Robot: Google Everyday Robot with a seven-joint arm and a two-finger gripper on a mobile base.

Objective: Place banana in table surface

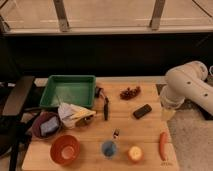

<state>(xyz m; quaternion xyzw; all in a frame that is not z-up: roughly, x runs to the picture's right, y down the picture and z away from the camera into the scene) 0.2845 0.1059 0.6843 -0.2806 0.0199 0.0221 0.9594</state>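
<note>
The banana (83,114) is pale yellow and lies next to the white jug (66,112), left of the middle of the table surface (131,127), just below the green tray. My white arm (186,86) shows, folded at the right edge of the table. My gripper is in view; the arm's lower end hangs near the table's right rim, far from the banana.
A green tray (68,90) stands at the back left. Dark grapes (130,92), a black flat block (142,111) and a black tool (106,107) lie mid-table. An orange bowl (65,149), blue cup (109,148), round yellow fruit (134,153) and orange-red stick (162,144) line the front. A purple bowl (46,125) is at left.
</note>
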